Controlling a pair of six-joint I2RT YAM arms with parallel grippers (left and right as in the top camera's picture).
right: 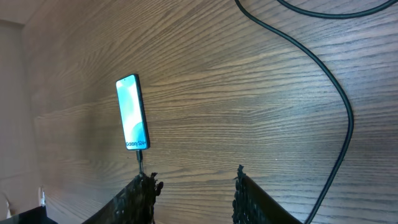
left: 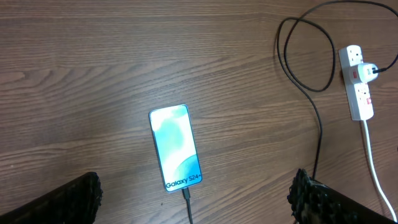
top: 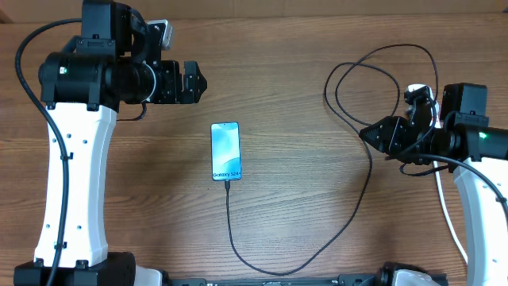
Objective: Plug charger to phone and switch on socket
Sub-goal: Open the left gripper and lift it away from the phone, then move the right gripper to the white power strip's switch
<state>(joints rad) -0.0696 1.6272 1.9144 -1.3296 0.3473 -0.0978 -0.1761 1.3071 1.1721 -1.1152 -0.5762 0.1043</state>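
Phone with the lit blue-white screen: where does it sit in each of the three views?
Overhead: slim blue-white lit phone, centre, slightly left.
Left wrist: the phone, lower centre.
Right wrist: the phone, left of centre.
Shared landmark: thin black charger cable leaving its "Galaxy S24" end.

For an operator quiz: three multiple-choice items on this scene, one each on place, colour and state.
1. The socket lies where from the phone? A) left B) right C) on it
2. The colour of the charger? A) white B) red C) black
3. The charger's small tip is: A) in the phone B) loose on the table C) in a gripper
Answers: 1 B, the left wrist view shows it far to the right; 2 C, it runs as a thin black line; 3 A, it meets the phone's end by the Galaxy S24 text.
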